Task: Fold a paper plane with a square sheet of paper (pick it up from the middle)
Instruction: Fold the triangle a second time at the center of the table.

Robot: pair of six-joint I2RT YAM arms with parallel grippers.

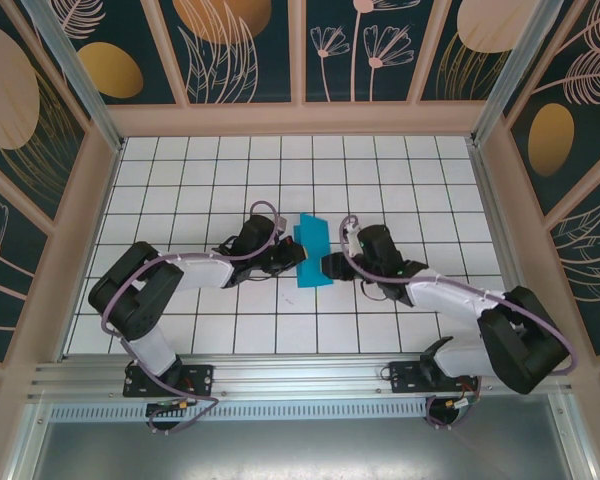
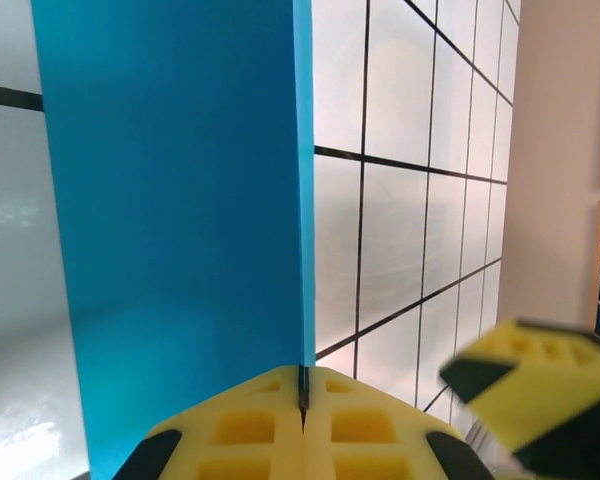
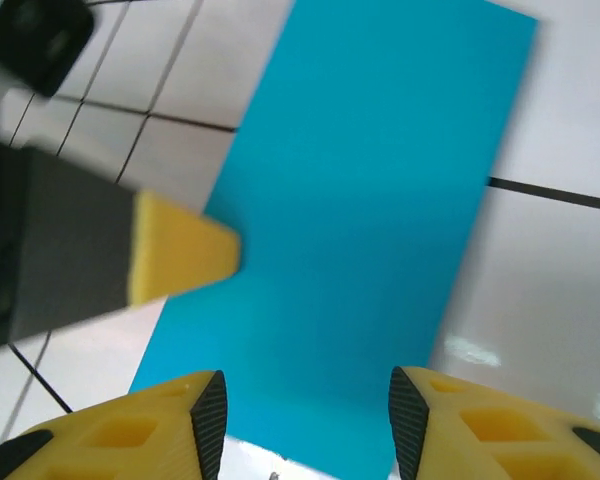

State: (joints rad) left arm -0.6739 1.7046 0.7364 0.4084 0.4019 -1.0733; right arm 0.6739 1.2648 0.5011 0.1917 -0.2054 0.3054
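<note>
The left end effector (image 2: pixel 302 425) is pressed together, its two yellow fingers (image 2: pixel 245 430) meeting flat, with the edge of the sheet of paper (image 2: pixel 180 200) running straight down into the seam between them, so it pinches the sheet. In the left wrist view the cyan-blue sheet rises as a tall plain panel directly above that pinch, its right edge a sharp straight line. To the right of the sheet, low in that view, sits one blurred yellow finger (image 2: pixel 525 385) of the other arm.

The right end effector (image 3: pixel 305 425) is spread, its yellow fingers (image 3: pixel 170 435) standing well apart with the near edge of the sheet (image 3: pixel 370 200) lying across the gap between them. Whether either finger touches the paper I cannot tell. In this view the sheet reads as a long rectangle, and the left end effector (image 3: pixel 215 258) meets its left edge with a yellow tip.

From above, the sheet (image 1: pixel 312 250) lies between the two end effectors, the left end effector (image 1: pixel 298 256) at its left side and the right end effector (image 1: pixel 327 267) just beside its lower right corner. The far part of the sheet looks raised or folded; the exact shape is hard to tell. Around the sheet spreads the white tiled tabletop (image 1: pixel 180 180), and both arms reach in toward the sheet from the near edge.
</note>
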